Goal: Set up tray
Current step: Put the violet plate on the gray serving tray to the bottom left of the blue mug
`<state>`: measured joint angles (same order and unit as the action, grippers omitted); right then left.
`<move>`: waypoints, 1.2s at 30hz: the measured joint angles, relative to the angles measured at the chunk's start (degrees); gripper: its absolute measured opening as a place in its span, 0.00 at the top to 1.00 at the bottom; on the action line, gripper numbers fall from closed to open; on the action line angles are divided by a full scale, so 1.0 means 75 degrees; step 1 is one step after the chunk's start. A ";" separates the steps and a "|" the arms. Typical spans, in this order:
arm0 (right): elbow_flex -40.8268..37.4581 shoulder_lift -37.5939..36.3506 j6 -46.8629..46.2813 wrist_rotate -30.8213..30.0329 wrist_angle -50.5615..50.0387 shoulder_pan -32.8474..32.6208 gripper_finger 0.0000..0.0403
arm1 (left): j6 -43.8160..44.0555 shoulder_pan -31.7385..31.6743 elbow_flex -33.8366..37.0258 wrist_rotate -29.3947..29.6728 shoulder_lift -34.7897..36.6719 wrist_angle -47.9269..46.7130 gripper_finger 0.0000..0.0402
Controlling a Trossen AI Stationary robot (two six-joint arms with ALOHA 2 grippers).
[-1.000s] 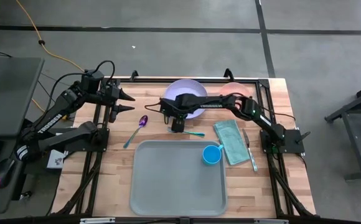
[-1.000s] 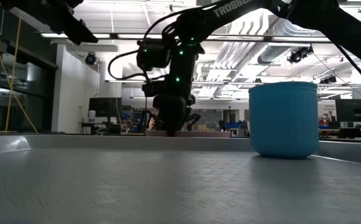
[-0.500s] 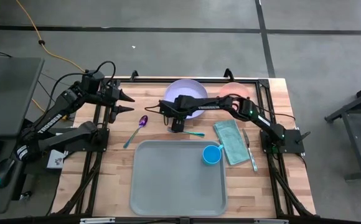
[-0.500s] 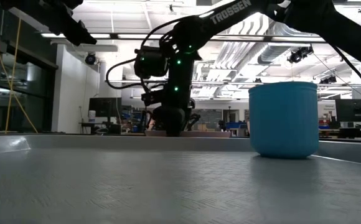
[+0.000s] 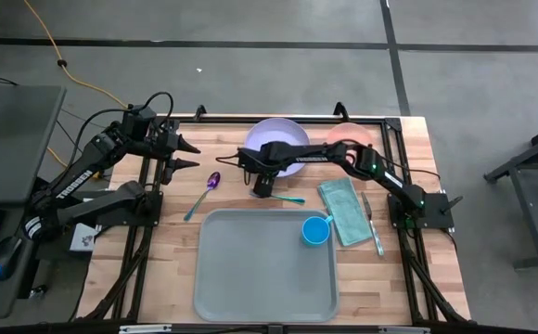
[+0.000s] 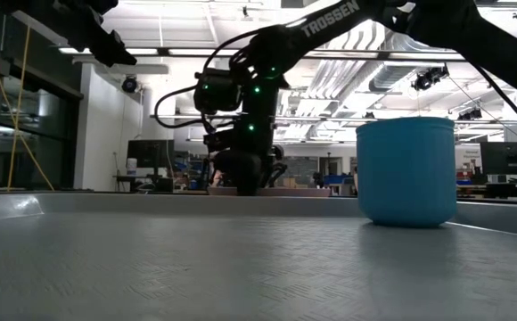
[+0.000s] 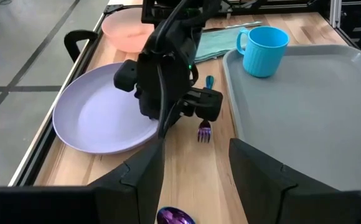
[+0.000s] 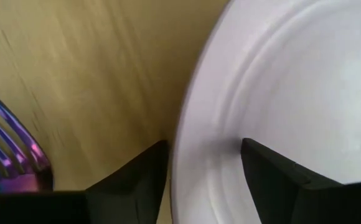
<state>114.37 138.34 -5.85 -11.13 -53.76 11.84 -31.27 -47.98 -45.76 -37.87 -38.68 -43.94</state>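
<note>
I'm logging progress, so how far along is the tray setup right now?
Done: only the blue cup stands on the tray. In hand: the right gripper is down at the lavender plate's rim, fingers open astride the edge, not yet lifting. Left: the plate, fork, purple spoon, knife, teal cloth and pink bowl are all off the tray. The left gripper waits aside.

Left arm: we are holding it folded at nine o'clock, left gripper (image 5: 189, 154) parted. Right arm: we are stretching it toward twelve o'clock, right gripper (image 5: 262, 189) pointing down, fingers (image 8: 267, 174) spread.
</note>
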 joint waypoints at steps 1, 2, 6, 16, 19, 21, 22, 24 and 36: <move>0.0000 0.0000 -0.0026 0.0039 0.0003 0.0017 0.57 | 0.0000 -0.0001 0.0000 0.0000 0.0000 0.0000 0.47; 0.0000 0.0000 -0.0069 0.0070 0.0016 0.0023 0.58 | 0.0000 0.0000 0.0000 0.0001 0.0000 0.0000 0.47; -0.0003 0.0009 -0.0200 0.0048 0.0070 0.0038 0.64 | 0.0000 -0.0002 0.0000 0.0000 0.0000 0.0003 0.47; -0.0006 0.0015 -0.0420 0.0223 0.0084 0.0067 0.73 | 0.0000 -0.0002 0.0000 0.0000 0.0000 0.0003 0.47; -0.0006 0.0015 -0.0522 0.0286 0.0084 0.0067 0.79 | 0.0000 -0.0002 0.0000 0.0000 0.0000 0.0001 0.47; -0.0006 0.0015 -0.0588 0.0288 0.0080 0.0062 0.86 | 0.0000 0.0000 0.0000 0.0000 0.0000 0.0001 0.47; -0.0006 0.0015 -0.0591 0.0275 0.0074 0.0061 0.89 | 0.0000 -0.0002 0.0000 0.0000 0.0000 0.0003 0.47; -0.0006 0.0012 -0.0572 0.0263 0.0062 0.0055 0.96 | 0.0000 -0.0001 0.0000 -0.0002 0.0000 0.0001 0.47; -0.0006 -0.0084 -0.0795 0.0489 -0.0062 0.0070 1.00 | 0.0003 0.0001 0.0000 -0.0003 0.0000 0.0000 0.47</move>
<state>114.32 137.71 -11.81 -7.46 -54.22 12.36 -31.24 -47.97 -45.76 -37.89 -38.68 -43.94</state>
